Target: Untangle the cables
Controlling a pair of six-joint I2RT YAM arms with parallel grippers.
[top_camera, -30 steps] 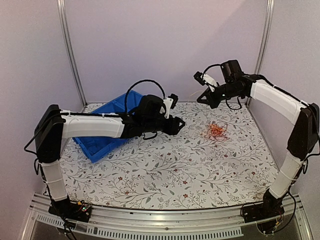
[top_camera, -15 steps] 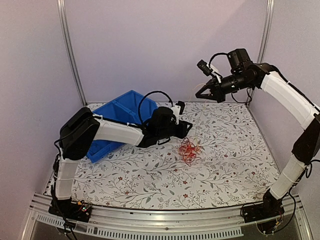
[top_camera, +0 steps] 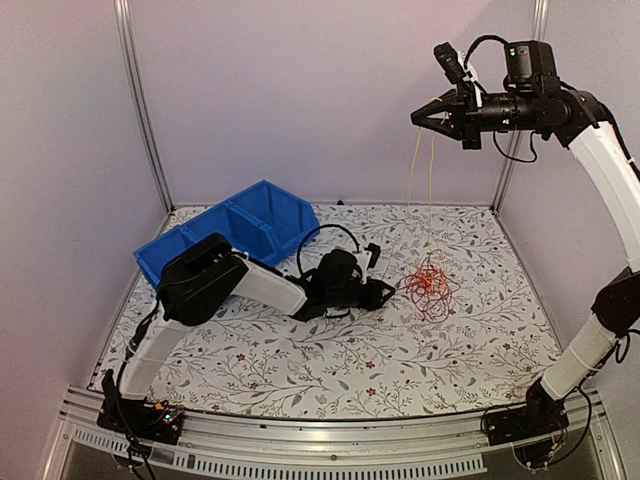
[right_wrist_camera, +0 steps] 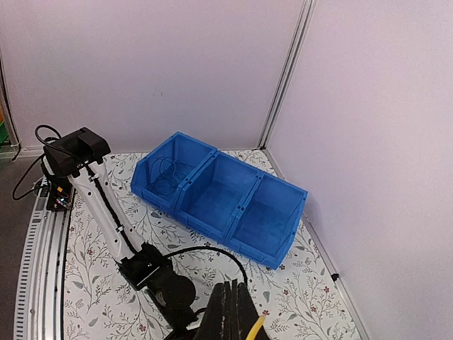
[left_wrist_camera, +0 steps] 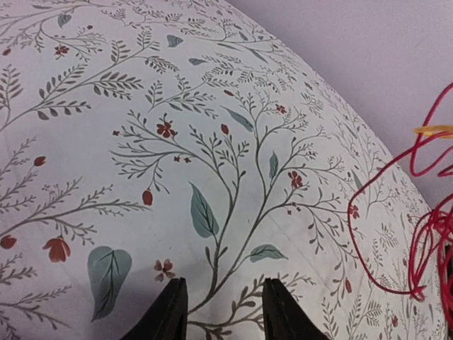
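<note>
Since the cables (top_camera: 430,285) are thin, light and limp, they should lift with little effort yet snag on each other; a pinch on one strand just clear of the knot looks best. Their red tangle (left_wrist_camera: 425,248) sits on the table (top_camera: 300,370) right of centre, nearer the far edge. From it the orange-yellow cable (top_camera: 432,200) rises to the right gripper (top_camera: 425,118), clamped on it high above. The left gripper (top_camera: 390,292) lies low just beside the tangle, jaws apart, apparently empty. No brand, label or writing is legible.
</note>
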